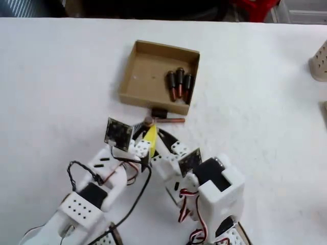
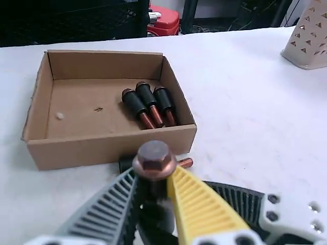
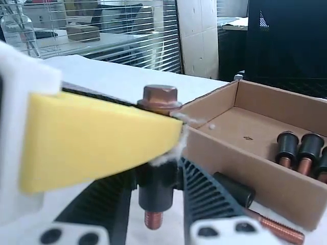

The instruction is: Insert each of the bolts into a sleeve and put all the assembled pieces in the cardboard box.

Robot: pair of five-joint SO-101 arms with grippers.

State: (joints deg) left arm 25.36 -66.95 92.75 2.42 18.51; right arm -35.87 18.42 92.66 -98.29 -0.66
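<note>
**Copper bolt through: keep it plumb**

My left gripper (image 2: 153, 179) pinches the bolt (image 2: 154, 160) under its head; my right gripper (image 3: 159, 176) clamps the sleeve (image 3: 156, 190), just short of the cardboard box (image 2: 102, 147). I'd free the left first, then lift over the wall.

Both arms are white, hole-dotted shells with black servo blocks. A black cable (image 1: 134, 200) loops along the left arm (image 1: 84, 201), red-and-white wires (image 1: 185, 205) along the right arm (image 1: 219, 190). Nearest the cardboard box (image 1: 127, 76), the left gripper (image 2: 153, 178) has ribbed fingers (image 2: 204, 209), grey and yellow.
</note>
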